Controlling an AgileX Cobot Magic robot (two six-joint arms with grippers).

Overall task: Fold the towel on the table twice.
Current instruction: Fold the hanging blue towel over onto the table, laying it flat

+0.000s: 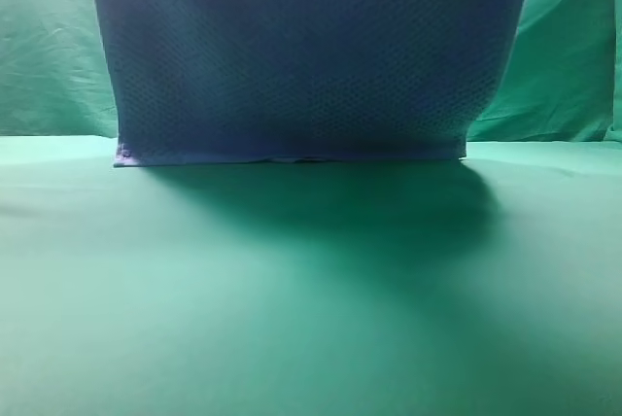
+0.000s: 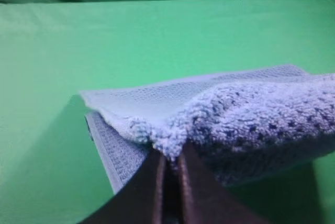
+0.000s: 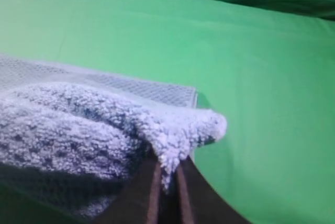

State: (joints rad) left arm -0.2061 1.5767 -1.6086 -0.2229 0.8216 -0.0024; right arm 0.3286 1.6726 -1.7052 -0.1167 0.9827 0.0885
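While both arms held the towel up, it hung as a broad blue curtain across the upper half of the high view, its bottom hem just meeting the table along a straight line with a dark shadow spreading in front. The left gripper was clenched on one top corner, a tuft of pile squeezed between its dark fingers, and the right gripper was pinched just as tight on the other corner. To my eye the first fold was in hand, and doing it well would mean carrying both corners across at the same height and pace, keeping the top edge taut so the cloth laid down flat, and letting go only once the held edge sat square over the hem resting on the table.

From the high view I could see neither pincer, only the hanging sheet and how evenly its hem lay. The wrist views supplied what it lacked: each grip close up, the fluffy side bunched at the jaws, and a flatter waffle-woven layer stretching away towards the middle of the frame over the green surface.
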